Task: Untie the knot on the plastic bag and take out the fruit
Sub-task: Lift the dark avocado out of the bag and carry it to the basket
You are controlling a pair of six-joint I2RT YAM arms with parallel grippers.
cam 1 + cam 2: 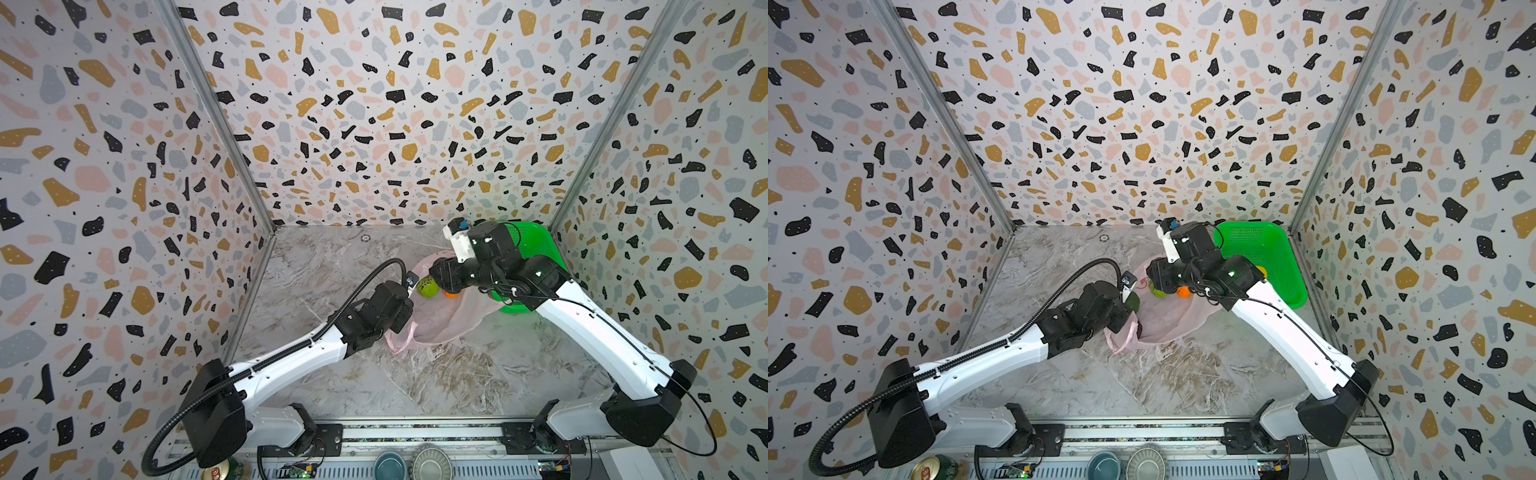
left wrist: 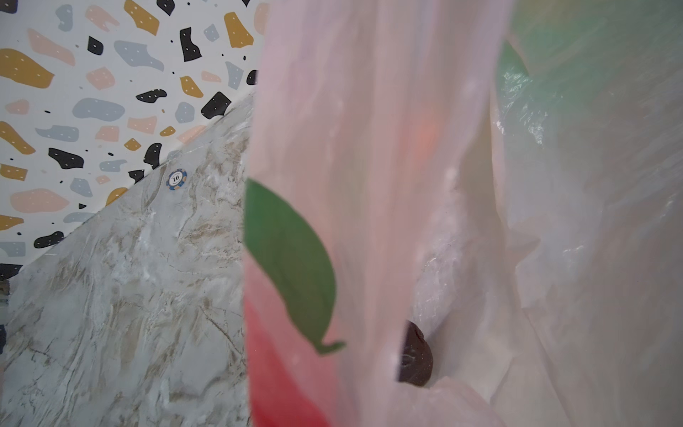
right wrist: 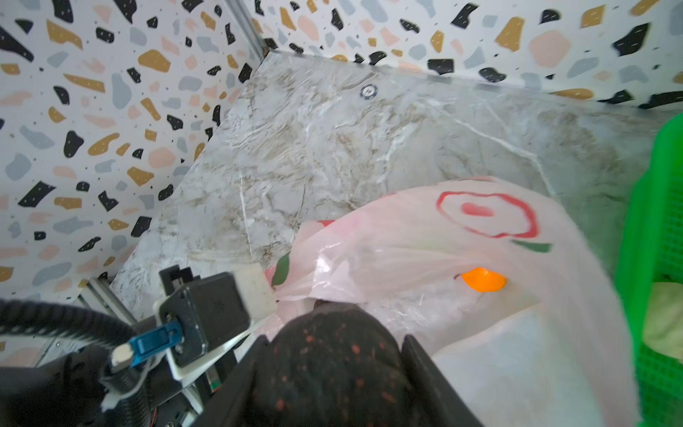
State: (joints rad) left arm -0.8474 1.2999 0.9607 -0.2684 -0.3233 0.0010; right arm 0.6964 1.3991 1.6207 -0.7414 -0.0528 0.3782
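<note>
The outstretched left arm's left gripper (image 3: 260,292) is pinched tight on the rim of the plastic bag (image 1: 440,322), which lies just beside the green basket (image 1: 1266,257), while the outstretched right arm's right gripper (image 3: 332,344) clasps a blackish-brown fruit (image 3: 325,373) at the bag's mouth.

Poker chip (image 2: 176,179), on the marble tabletop (image 1: 374,374) at 11 o'clock from the plastic bag (image 1: 440,328): numeral "10" on its white centre; bag print: red ring motif, green leaf; drink can (image 1: 218,471) at 7 o'clock: lettering unreadable.
</note>
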